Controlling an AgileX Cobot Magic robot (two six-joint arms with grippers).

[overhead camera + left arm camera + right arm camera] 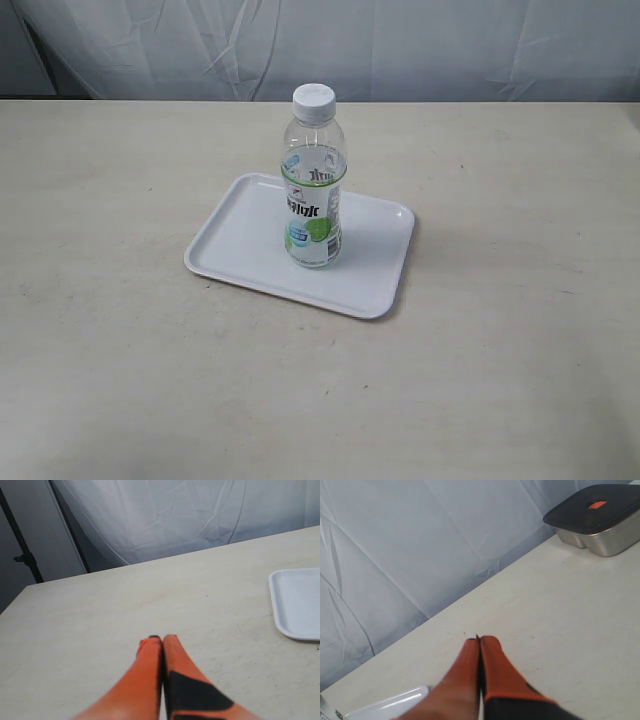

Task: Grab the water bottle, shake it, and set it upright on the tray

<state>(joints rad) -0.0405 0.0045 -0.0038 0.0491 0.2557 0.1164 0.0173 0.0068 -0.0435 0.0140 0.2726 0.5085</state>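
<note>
The water bottle, clear with a white cap and a white, green and blue label, stands upright on the white tray in the middle of the table. No arm shows in the exterior view. In the left wrist view my left gripper is shut with nothing in it, over bare table, with a corner of the tray off to one side. My right gripper is shut and empty too, above the table, and a strip of the tray shows near it. Only the right wrist view shows a bit of the bottle, at its lower left edge.
A metal container with a dark lid sits on the table, seen in the right wrist view. A white cloth backdrop hangs behind the table's far edge. A dark stand is beyond the table in the left wrist view.
</note>
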